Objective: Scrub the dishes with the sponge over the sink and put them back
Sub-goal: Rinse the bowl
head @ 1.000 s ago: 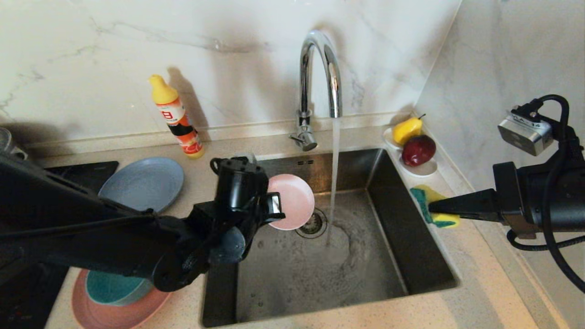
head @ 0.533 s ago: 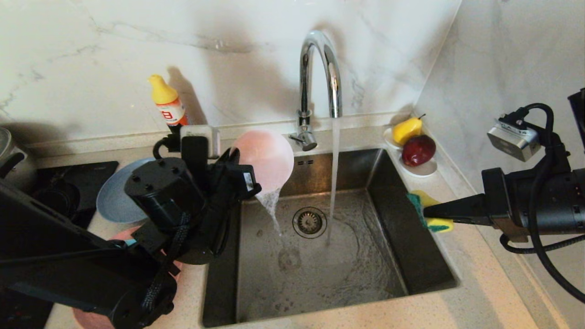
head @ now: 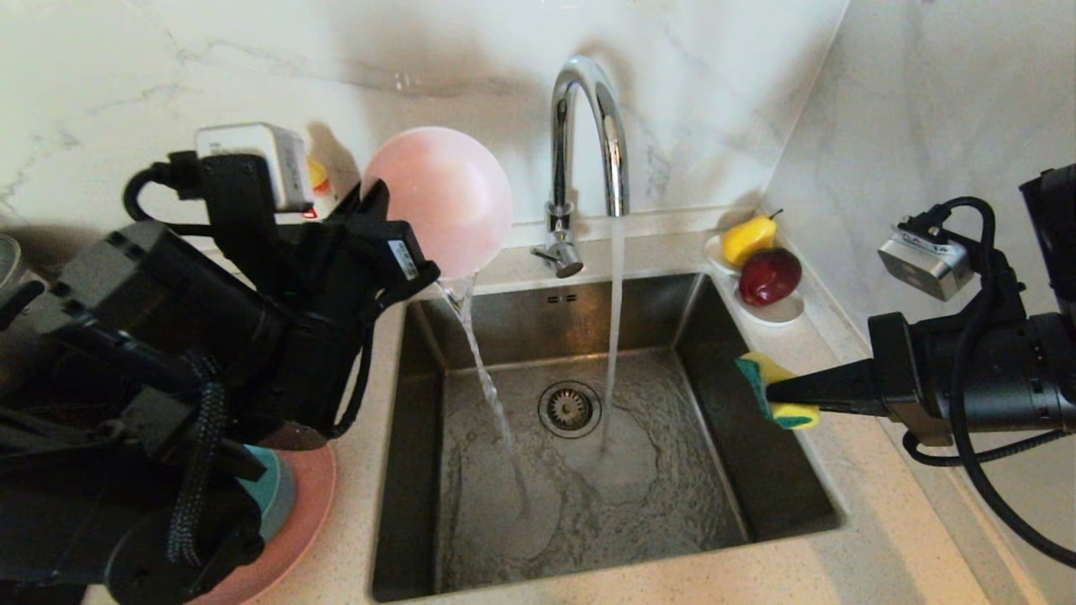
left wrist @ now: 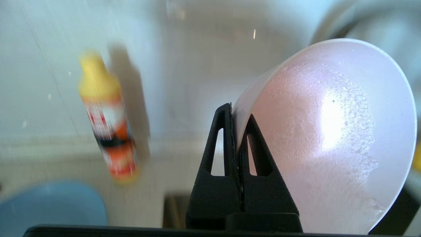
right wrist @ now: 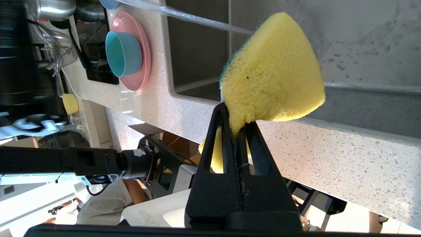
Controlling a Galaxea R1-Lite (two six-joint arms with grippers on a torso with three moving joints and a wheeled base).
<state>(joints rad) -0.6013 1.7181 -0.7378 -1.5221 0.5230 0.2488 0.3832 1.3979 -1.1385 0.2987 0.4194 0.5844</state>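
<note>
My left gripper [head: 376, 202] is shut on the rim of the pale pink bowl [head: 437, 202], held high over the sink's back left corner and tipped on its side. Water runs out of the bowl into the steel sink [head: 723, 420]. In the left wrist view the bowl's wet inside [left wrist: 329, 138] shows, with its rim pinched in the gripper [left wrist: 235, 115]. My right gripper [head: 777, 393] is shut on the yellow and green sponge [head: 769, 391] over the sink's right edge. The teal bowl [right wrist: 123, 52] sits on the salmon plate [right wrist: 139, 75]. The blue-grey plate [left wrist: 49, 204] lies on the counter.
The faucet [head: 588, 134] is running, and its stream falls beside the drain strainer [head: 570, 407]. An orange detergent bottle [left wrist: 105, 121] stands at the back wall. A white dish [head: 782, 311] with a pear and an apple sits at the back right corner.
My left arm lifted the pink bowl from low in the sink up and to the left and tipped it, so water now pours out. The right gripper with the sponge edged slightly toward the sink.
</note>
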